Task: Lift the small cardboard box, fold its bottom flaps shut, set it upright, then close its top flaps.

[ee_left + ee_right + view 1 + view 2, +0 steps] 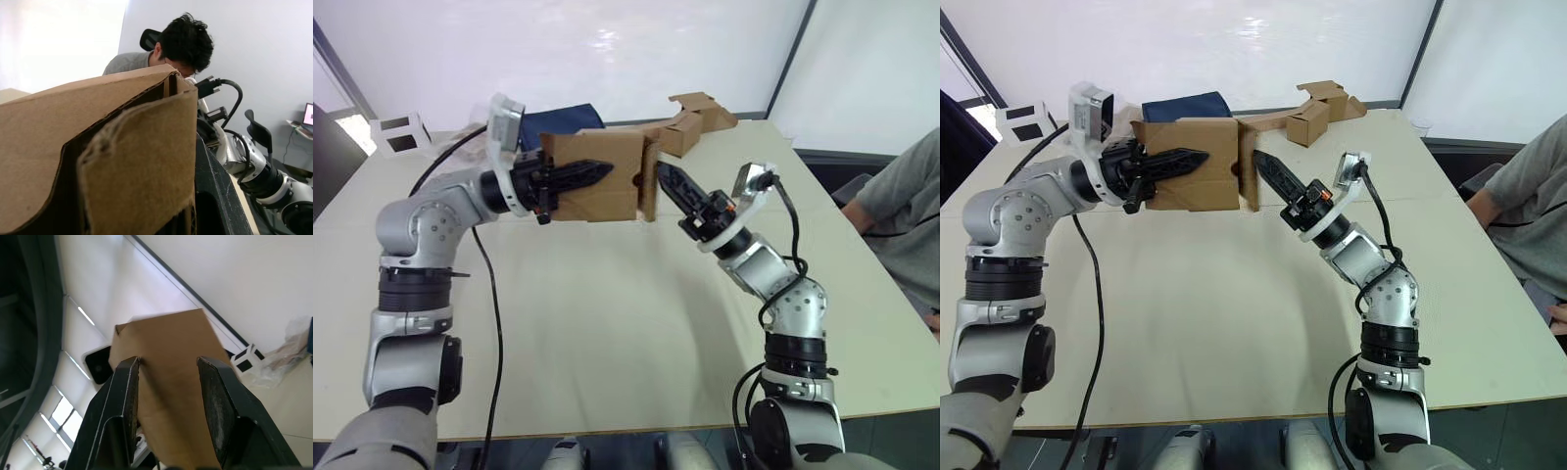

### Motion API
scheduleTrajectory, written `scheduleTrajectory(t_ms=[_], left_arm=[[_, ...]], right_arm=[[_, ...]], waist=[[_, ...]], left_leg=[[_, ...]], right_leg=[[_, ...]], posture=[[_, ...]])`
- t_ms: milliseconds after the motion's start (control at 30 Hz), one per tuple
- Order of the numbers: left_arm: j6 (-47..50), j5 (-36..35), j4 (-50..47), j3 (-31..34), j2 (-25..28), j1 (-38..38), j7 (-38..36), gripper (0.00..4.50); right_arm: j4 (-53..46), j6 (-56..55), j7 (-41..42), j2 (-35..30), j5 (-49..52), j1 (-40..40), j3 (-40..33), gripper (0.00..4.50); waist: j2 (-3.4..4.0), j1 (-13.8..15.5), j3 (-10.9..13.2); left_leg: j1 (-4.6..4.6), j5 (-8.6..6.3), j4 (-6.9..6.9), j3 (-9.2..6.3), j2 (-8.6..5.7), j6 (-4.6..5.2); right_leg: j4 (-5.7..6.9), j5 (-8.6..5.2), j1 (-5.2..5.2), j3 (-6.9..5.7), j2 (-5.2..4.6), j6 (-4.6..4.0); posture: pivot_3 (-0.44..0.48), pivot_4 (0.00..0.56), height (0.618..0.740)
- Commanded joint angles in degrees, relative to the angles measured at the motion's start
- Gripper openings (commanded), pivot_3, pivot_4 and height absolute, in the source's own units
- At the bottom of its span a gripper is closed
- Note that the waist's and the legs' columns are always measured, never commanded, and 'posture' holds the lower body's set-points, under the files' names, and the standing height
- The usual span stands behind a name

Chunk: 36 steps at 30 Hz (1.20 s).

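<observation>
1. The small cardboard box (pixel 592 176) is up in the air, clear of the tabletop (pixel 607 323), held over its far half between the two arms.
2. The left claw (pixel 602 173) is clenched on the box's wall: one black finger lies flat along the outside of the near brown face, and the left wrist view shows the cardboard edge pinched against the other dark finger.
3. The box lies on its side, its long face towards the robot and its ends pointing left and right.
4. At the end towards the right arm, a flap (pixel 650 183) stands nearly square to the box, with its edge showing.
5. The right claw (pixel 668 179) sits just beside that flap, its tips at or almost at the cardboard; I can't tell if they touch.
6. In the right wrist view its two fingers (pixel 122 396) stand spread apart with the brown panel showing between them, released and gripping nothing.
7. Farther back on the tabletop lies another brown box joined to flat cardboard strips (pixel 690 122), a dark blue bag (pixel 558 122) and a white box with black squares (pixel 399 132).
8. A person in a grey shirt (pixel 901 211) sits at the right side of the tabletop.
</observation>
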Motion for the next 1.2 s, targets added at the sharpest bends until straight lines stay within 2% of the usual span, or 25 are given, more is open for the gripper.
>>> scheduleTrajectory(t_ms=[33,1200], left_arm=[[-0.5,-0.52,-0.86,1.02,0.57,-0.84,-0.1,0.0],[-2.06,0.52,-1.62,-0.14,-0.99,0.8,0.23,0.0]], right_arm=[[-3.0,-0.62,0.32,0.65,1.4,-0.19,0.54,1.87],[-1.6,-6.21,-2.44,6.66,-1.35,0.16,2.54,1.87]], waist=[[0.0,0.0,0.0],[0.0,0.05,0.0]], left_leg=[[0.0,-0.01,0.0,0.0,0.0,0.02],[0.0,-0.01,-0.01,0.0,0.0,0.01]], right_leg=[[0.0,0.0,0.0,0.0,0.0,0.0],[0.0,0.0,-0.01,0.0,0.0,0.0]], posture=[[0.0,0.15,0.74],[0.0,0.15,0.74]])
